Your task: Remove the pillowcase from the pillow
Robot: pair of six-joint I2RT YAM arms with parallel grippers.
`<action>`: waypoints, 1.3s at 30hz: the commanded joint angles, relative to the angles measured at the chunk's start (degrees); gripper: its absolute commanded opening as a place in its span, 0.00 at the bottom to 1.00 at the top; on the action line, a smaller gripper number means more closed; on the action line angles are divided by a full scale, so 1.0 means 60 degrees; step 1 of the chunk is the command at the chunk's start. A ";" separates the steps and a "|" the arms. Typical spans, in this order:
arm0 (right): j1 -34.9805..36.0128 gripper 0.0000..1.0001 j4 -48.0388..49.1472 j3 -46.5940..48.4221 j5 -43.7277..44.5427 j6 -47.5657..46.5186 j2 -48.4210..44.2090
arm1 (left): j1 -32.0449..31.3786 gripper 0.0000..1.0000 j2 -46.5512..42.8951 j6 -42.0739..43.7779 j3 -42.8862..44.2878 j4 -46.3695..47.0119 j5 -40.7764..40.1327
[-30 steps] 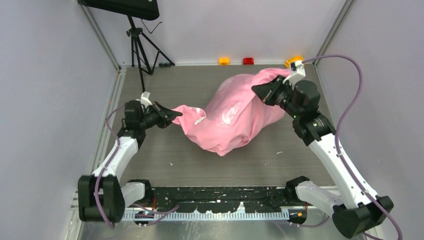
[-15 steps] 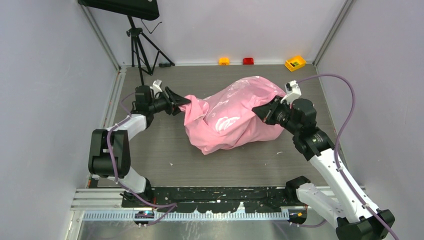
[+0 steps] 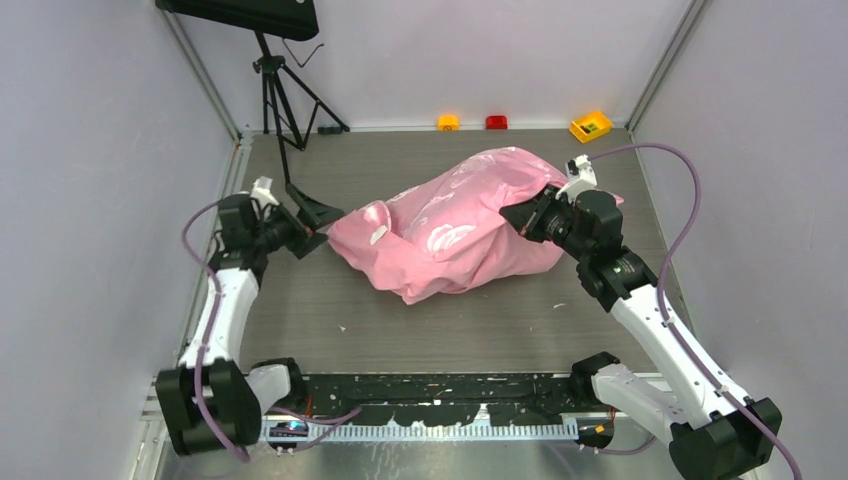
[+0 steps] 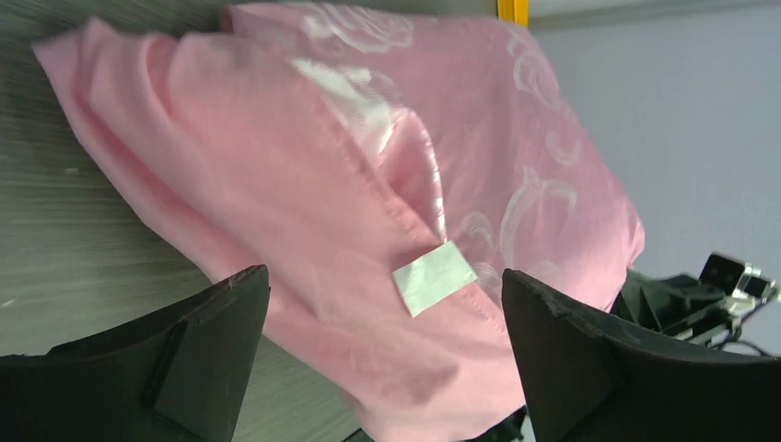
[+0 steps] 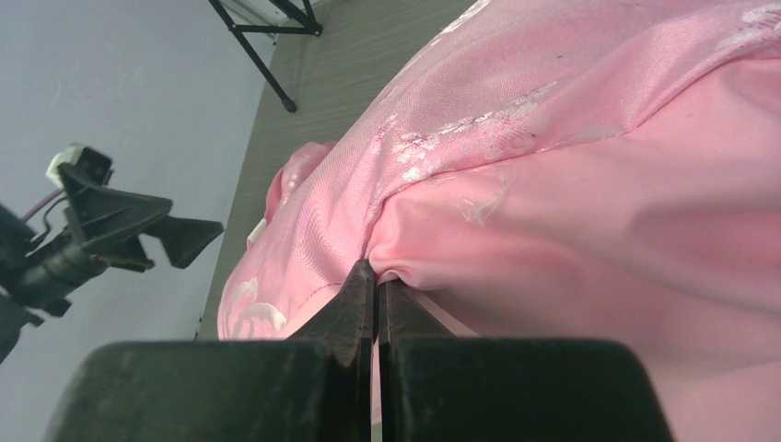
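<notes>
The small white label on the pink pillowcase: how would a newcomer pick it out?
In the middle of the grey table lies a shiny pink satin pillowcase with pale roses. On its hem, at the end facing the open left gripper, sits a small white rectangular label. Unlike the curling rose prints, it is straight-edged and solid white.

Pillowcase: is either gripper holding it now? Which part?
The right gripper is shut on a pinched fold of the pillowcase, on its right side. The left gripper is open by the left end and holds nothing.
</notes>
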 commanded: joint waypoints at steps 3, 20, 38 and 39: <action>-0.0034 0.00 0.1109 -0.0086 0.0616 0.0228 -0.0374 | 0.1331 1.00 -0.1409 -0.1388 -0.1397 -0.0195 0.0574; -0.0035 0.01 0.1262 0.0212 0.1210 -0.0042 -0.0426 | -0.0693 0.70 -0.3967 -0.3482 -0.4263 -0.0351 -0.0399; -0.0030 0.01 0.1412 -0.0063 0.1059 0.0214 -0.0671 | -0.3029 0.24 -0.5282 -0.5908 -0.6373 0.1336 -0.2509; -0.0031 0.01 0.1327 -0.0011 0.1034 0.0200 -0.0685 | -0.3125 0.30 -0.5171 -0.5927 -0.6288 0.1483 -0.2620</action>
